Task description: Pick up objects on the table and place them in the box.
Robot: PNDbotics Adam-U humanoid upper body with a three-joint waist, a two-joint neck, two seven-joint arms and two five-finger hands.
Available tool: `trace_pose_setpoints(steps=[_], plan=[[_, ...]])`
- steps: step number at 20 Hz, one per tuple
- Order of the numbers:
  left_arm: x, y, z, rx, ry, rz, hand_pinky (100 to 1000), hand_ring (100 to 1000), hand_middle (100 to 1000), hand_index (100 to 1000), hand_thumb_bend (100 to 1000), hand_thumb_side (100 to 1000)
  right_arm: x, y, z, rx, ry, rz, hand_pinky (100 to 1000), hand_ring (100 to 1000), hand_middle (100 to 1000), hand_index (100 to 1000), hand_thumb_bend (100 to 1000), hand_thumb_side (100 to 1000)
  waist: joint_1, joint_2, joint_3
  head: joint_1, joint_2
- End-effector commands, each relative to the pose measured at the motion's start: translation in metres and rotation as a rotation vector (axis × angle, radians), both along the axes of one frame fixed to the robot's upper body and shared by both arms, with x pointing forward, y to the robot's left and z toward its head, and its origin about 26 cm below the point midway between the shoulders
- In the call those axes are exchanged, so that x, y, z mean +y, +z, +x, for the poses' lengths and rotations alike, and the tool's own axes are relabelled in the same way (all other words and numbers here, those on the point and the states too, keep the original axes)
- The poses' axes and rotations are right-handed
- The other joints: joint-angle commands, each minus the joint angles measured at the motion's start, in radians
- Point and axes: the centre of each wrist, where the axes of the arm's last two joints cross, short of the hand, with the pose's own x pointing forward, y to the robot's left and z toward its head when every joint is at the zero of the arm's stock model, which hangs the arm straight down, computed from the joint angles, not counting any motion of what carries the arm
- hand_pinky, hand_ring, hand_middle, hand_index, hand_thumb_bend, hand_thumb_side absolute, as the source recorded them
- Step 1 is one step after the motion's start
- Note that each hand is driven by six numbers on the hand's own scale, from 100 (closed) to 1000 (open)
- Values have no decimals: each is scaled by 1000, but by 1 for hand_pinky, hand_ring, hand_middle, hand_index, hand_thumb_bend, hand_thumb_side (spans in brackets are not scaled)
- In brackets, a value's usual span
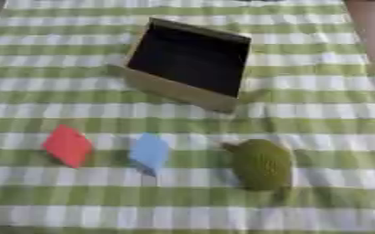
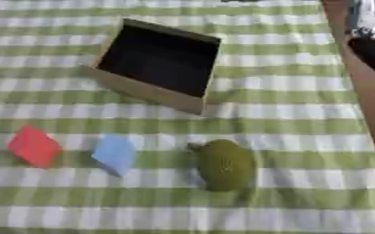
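Note:
A shallow tan box (image 1: 179, 91) with a dark inside stands askew at the middle back of the green-and-white checked cloth. In front of it lie three objects in a row: a red block (image 1: 66, 145) at the left, a light blue block (image 1: 149, 152) in the middle, and a bumpy green oval fruit (image 1: 260, 164) at the right. Nothing touches them. A black and silver part (image 2: 371, 43), apparently my right arm, shows at the upper right edge beyond the cloth, far from the objects. My left hand shows in neither view.
The checked cloth (image 1: 318, 109) covers most of the table. A brown strip (image 2: 366, 114) runs along the cloth's right edge. Open cloth lies around the box and between the three objects.

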Motion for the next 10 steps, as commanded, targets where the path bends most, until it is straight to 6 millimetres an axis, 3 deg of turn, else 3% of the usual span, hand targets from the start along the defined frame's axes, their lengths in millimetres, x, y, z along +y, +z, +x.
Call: trace_pose_setpoints(steps=[1, 6, 10], plan=[[0, 7, -3, -25, -6, 12, 816, 757, 772, 929, 296, 620, -3, 5, -4, -8, -17, -40, 886, 875, 691, 866, 100, 470, 13, -5, -1, 0, -1], [2, 6, -3, -19, 4, 23, 816, 757, 772, 928, 296, 620, -17, 0, -11, 57, -102, -189, 887, 881, 704, 869, 100, 455, 6, -9, -1, 5, 1], [4, 4, -4, -12, 14, 34, 816, 757, 773, 926, 295, 620, -33, -1, -19, 112, -206, -405, 889, 885, 736, 873, 100, 336, -2, -14, -7, 10, 2]])
